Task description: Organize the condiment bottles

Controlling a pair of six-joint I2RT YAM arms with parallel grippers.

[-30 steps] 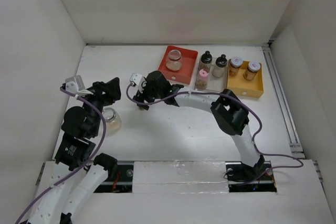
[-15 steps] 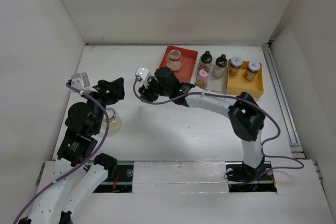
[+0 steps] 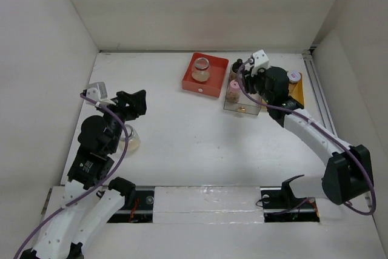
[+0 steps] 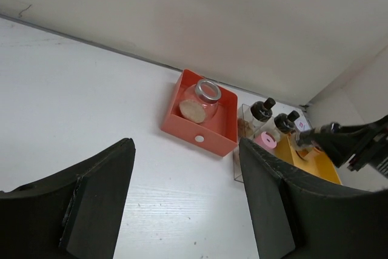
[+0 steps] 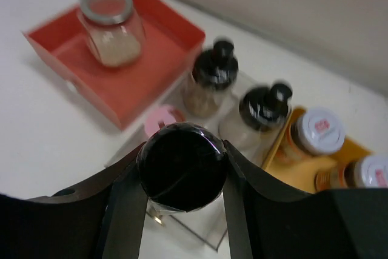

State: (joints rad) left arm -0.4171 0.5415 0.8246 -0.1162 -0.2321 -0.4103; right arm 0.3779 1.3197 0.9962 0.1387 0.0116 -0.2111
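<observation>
A squat clear glass jar with a silvery rim (image 3: 200, 68) and pale contents stands upright in the red tray (image 3: 212, 83). Two black-capped clear bottles (image 5: 213, 77) and a pink-capped jar (image 5: 162, 119) stand in the clear tray (image 3: 245, 106). Two white-capped brown-filled jars (image 5: 312, 133) stand in the yellow tray (image 5: 300, 177). Another black-capped bottle (image 5: 182, 168) is clamped in the right gripper (image 5: 182, 161) over the clear tray. A second squat glass jar (image 3: 129, 141) stands on the white table (image 3: 182, 137), well apart to the left.

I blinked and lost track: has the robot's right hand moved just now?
Yes. The right hand swung rightward, from left of the red rectangular tray to above the clear rectangular tray on its right.
</observation>
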